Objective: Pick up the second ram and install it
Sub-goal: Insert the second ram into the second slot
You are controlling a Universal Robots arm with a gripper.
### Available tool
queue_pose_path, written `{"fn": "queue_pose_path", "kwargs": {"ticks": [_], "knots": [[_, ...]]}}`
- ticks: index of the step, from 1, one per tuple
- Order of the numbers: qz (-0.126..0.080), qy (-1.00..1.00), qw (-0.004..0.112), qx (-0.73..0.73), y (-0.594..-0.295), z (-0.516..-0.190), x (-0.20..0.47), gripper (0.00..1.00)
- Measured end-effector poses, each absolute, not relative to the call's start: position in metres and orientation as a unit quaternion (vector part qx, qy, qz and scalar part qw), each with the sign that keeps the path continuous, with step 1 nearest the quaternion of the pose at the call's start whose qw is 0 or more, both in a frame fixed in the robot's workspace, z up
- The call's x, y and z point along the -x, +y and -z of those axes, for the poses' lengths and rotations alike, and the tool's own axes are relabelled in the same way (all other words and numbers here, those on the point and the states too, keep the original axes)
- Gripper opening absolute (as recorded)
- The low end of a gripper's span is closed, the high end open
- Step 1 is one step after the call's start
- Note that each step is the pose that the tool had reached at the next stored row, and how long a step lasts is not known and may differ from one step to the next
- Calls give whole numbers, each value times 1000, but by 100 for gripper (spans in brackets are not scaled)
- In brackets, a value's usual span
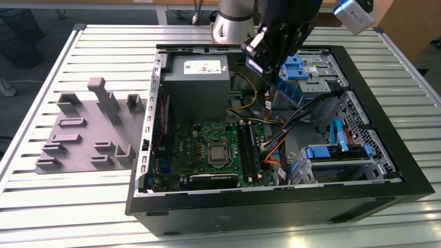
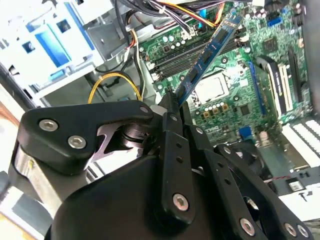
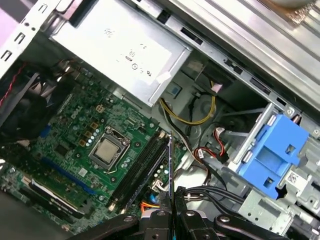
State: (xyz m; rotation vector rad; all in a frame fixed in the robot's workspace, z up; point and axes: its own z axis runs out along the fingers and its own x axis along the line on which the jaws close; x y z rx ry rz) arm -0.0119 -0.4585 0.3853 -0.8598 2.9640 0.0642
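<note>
Slatted metal forms the table [image 1: 69, 217] on which an open computer case [image 1: 276, 212] lies on its side, its inside facing up. Just beside the case, on the exterior view's left, rests a grey moulded tray [image 1: 82, 139] with upright blocks. Inside the case a silver power supply [image 1: 196, 77] sits against the far wall, and the green motherboard [image 1: 206, 150] fills the floor nearer the front wall, with the processor [image 1: 219, 153] at its middle and the long black memory slots [image 1: 248, 150] next to it. Blue drive brackets [image 1: 296, 67] stand in the case's far corner on the exterior view's right. The arm reaches down over the far part of the case, and its pincer [image 1: 265, 64] is closed tight on the middle of the second ram [image 1: 289, 92]. In both wrist views the pincer [image 2: 172, 102] [image 3: 171, 212] clamps the thin stick between its fingertips. The second ram [image 2: 205, 55] [image 3: 171, 170] juts out from the pincer, raised in the air above the case floor. It lies at a clear angle to the slots [image 3: 140, 172] and is well apart from them and not seated.
</note>
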Motion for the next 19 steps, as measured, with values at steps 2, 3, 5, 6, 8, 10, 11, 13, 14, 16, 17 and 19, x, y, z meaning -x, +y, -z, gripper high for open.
{"fn": "queue_pose_path", "kwargs": {"ticks": [2,3,5,6,8,10,11,13,14,16,17,19], "knots": [[-20,964,28,263,-458,-385,12,14],[-20,966,28,255,-458,-385,12,14],[-20,970,28,239,-458,-385,12,14],[-19,972,28,231,-458,-384,12,14],[-19,976,29,214,-458,-384,12,14],[-18,980,29,197,-458,-384,12,14],[-18,982,29,188,-458,-384,12,14],[-18,985,29,171,-458,-383,12,14],[-17,986,30,161,-458,-383,12,14],[-17,989,30,144,-458,-383,12,14],[-17,990,30,136,-458,-383,12,14],[-16,992,30,119,-458,-382,12,14]]}}
